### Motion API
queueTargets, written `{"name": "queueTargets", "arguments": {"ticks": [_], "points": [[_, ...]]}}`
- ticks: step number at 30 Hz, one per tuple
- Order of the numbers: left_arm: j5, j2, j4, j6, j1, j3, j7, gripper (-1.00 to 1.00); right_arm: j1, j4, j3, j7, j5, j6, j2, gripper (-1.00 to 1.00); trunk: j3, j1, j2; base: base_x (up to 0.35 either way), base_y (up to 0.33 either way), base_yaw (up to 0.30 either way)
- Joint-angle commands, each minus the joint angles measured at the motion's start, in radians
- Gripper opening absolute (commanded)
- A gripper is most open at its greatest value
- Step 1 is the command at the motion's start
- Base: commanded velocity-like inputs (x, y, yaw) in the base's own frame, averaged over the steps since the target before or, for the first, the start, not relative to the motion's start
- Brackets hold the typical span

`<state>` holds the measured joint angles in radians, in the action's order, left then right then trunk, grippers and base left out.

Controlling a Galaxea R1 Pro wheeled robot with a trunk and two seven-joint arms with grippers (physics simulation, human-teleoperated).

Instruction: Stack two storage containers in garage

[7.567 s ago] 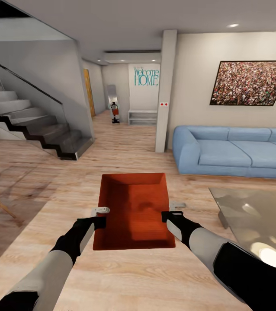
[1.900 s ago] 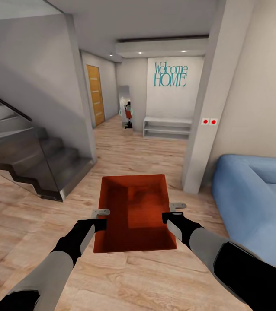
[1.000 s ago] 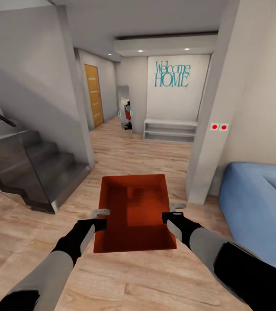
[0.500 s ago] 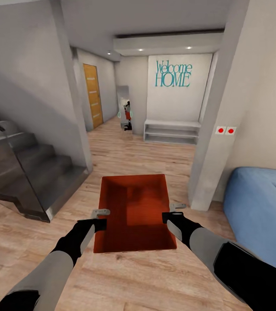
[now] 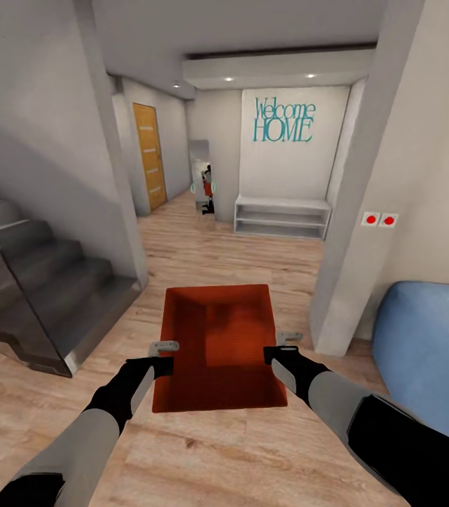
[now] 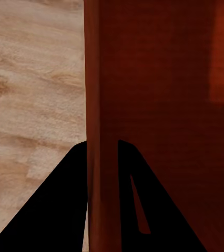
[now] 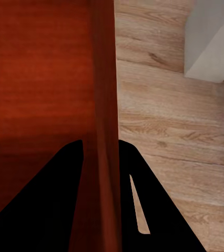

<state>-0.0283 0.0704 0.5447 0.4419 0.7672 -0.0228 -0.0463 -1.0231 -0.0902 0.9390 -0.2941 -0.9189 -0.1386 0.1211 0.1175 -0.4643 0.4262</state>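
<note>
You've got one bin (image 5: 217, 345) held between both end effectors: left end effector (image 5: 162, 357) pinches its left wall, right end effector (image 5: 276, 355) its right wall. Ur over wood floor (image 5: 238, 451), hallway ahead; garage drop, 2nd bin and stacking all left, I'd say.

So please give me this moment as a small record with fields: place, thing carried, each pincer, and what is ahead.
place: hallway edge, light wood plank floor
carried: orange-red storage container, open top, nothing seen inside
left pincer: shut on container's left wall
right pincer: shut on container's right wall
ahead: wooden door, white shelf
sides: stairs, blue sofa
</note>
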Motion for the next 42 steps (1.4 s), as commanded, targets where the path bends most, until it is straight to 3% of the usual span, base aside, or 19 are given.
{"name": "queueTargets", "arguments": {"ticks": [1,42], "points": [[-0.021,-0.011,-0.002,0.004,0.000,0.007,-0.009,-1.00,-0.001,-0.006,-0.008,-0.003,0.005,0.057,-0.009,-1.00,0.002,-0.001,0.002,0.322,0.000,0.000],[-0.021,-0.011,-0.002,0.004,0.000,0.007,-0.009,-1.00,0.000,-0.006,-0.008,-0.004,0.005,0.057,-0.008,-1.00,0.002,-0.001,0.002,0.322,0.000,0.000]]}}
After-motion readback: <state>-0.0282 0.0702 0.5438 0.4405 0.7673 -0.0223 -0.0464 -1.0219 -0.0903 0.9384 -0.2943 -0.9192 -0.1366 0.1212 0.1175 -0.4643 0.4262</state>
